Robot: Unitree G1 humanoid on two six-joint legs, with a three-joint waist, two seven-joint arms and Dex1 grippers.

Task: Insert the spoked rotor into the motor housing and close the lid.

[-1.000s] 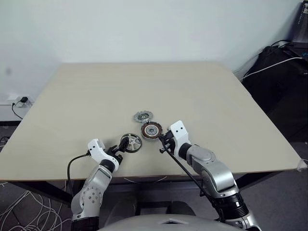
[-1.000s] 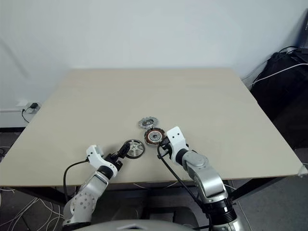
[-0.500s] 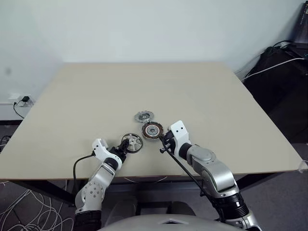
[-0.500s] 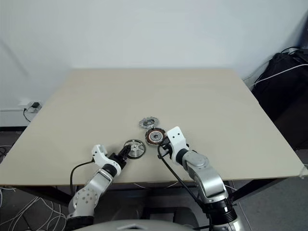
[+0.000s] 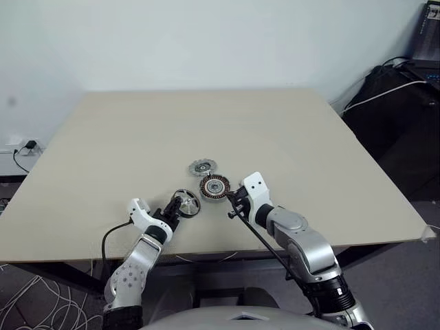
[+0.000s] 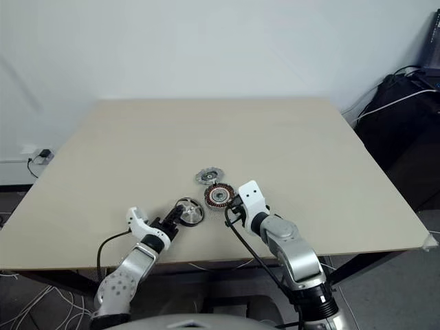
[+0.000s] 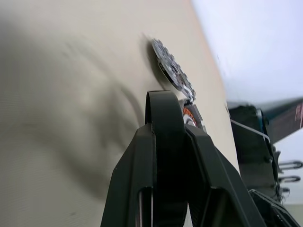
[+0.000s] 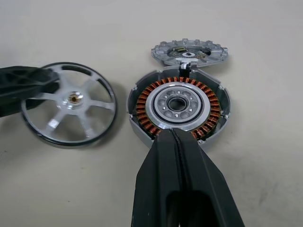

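My left end effector (image 6: 180, 213) grips the spoked rotor (image 8: 70, 111) by its dark rim, the fingers clamped on the left edge, the wheel tipped up off the worktop (image 5: 137, 137) on its far side. My right end effector (image 8: 176, 142) is pressed shut with nothing between its fingers, its tips resting at the near rim of the motor housing (image 8: 179, 105), apparently steadying it. The housing lies just beyond those tips, open-faced, its ring of copper windings circling a pale bearing centre and no rotor in it. The rotor sits just beside the housing, toward my left end effector. Directly past the housing, touching its far edge, lies the notched lid (image 8: 189, 51). To seat the rotor well, I judge I should lift it clear, level it over the centre and lower it straight.
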